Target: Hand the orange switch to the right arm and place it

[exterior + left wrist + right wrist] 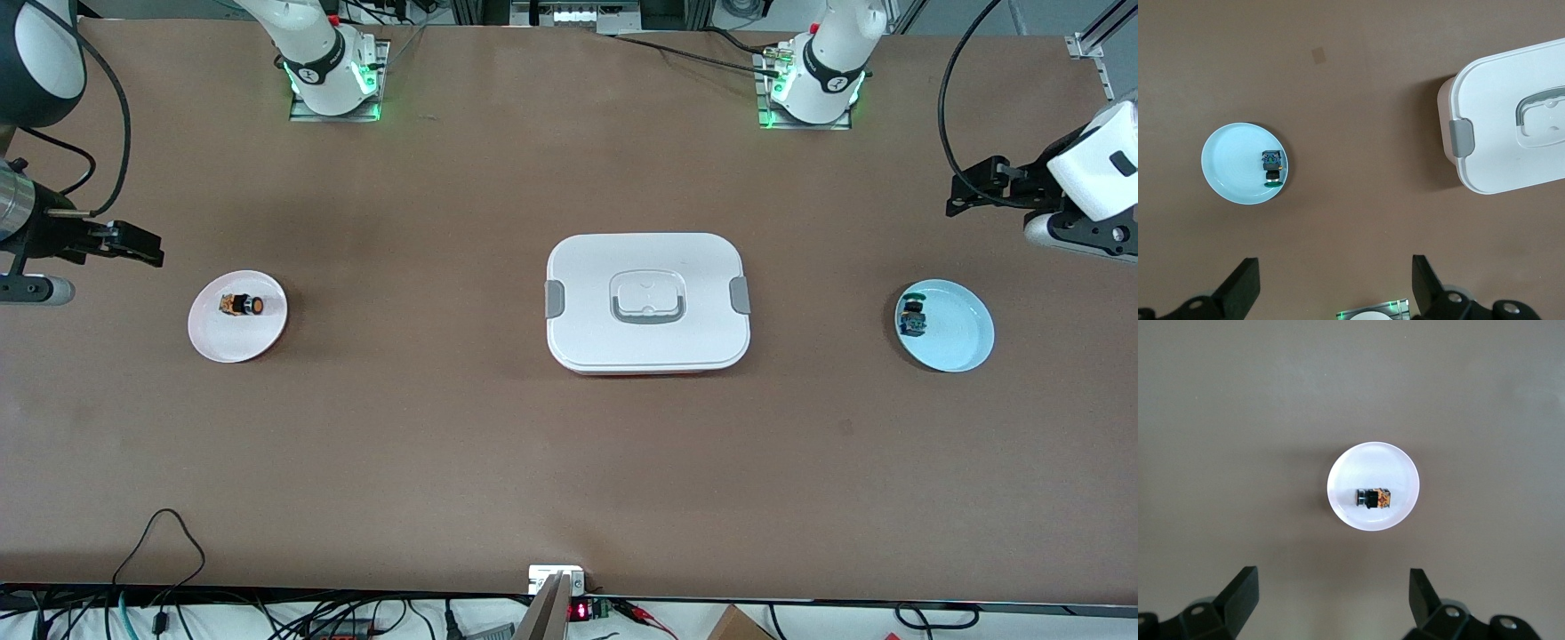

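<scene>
Right gripper (1331,600) hangs wide open above the pink plate (213,338). The orange switch (242,306) lies there on its side, cap toward the white box (647,356) mid-table. Left gripper (1335,287), also wide open, waits near the blue plate (965,342) holding the green switch (912,318).

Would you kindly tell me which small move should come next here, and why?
Probably lower the right gripper toward the small orange-capped push-button switch: it lies on its side on the pink round plate at the right arm's end, untouched, and that gripper's jaws stand open above it.
</scene>
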Controlling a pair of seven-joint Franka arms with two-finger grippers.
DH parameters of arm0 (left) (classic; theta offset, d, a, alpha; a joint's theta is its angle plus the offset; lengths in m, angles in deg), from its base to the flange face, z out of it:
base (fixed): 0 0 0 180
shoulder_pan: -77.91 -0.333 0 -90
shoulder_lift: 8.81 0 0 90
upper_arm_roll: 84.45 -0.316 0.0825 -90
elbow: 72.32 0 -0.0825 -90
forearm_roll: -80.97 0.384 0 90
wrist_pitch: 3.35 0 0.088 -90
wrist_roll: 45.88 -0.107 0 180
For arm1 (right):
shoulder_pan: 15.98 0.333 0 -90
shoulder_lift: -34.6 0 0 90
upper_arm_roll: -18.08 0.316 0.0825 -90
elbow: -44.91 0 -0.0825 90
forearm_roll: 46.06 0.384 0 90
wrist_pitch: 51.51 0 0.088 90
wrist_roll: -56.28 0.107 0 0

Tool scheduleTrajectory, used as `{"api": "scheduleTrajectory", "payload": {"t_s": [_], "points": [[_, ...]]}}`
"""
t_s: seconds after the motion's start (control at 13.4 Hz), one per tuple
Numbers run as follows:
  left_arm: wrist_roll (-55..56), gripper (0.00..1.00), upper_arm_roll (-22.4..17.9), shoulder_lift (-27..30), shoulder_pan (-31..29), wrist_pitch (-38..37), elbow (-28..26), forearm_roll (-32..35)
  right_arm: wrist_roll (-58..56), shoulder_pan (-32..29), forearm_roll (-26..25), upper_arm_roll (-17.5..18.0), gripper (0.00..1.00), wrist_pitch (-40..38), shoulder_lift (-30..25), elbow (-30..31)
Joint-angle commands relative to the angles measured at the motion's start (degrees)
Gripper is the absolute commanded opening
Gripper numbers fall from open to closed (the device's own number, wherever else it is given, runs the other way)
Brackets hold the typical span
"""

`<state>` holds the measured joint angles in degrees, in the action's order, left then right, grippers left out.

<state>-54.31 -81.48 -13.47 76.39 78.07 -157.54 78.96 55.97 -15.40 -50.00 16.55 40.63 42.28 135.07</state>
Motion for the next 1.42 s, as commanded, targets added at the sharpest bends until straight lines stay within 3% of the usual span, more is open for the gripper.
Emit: {"api": "scheduleTrajectory", "payload": {"t_s": [0.0,0.75,1.34], "points": [[-1.33,1.00,0.37,-0.43,-0.24,-0.03,0.84,1.49,1.09,-0.23,1.12,0.48,1.00,0.34,-5.39,5.82],[-1.41,1.00,0.37,-0.43,-0.15,1.37,0.49,3.51,0.40,-0.31,1.03,0.56,1.00,-1.17,-5.21,4.94],[-1.33,1.00,0.37,-0.87,-0.24,4.27,0.31,4.22,0.39,-0.66,1.12,0.30,1.00,-3.72,-5.22,0.81]]}}
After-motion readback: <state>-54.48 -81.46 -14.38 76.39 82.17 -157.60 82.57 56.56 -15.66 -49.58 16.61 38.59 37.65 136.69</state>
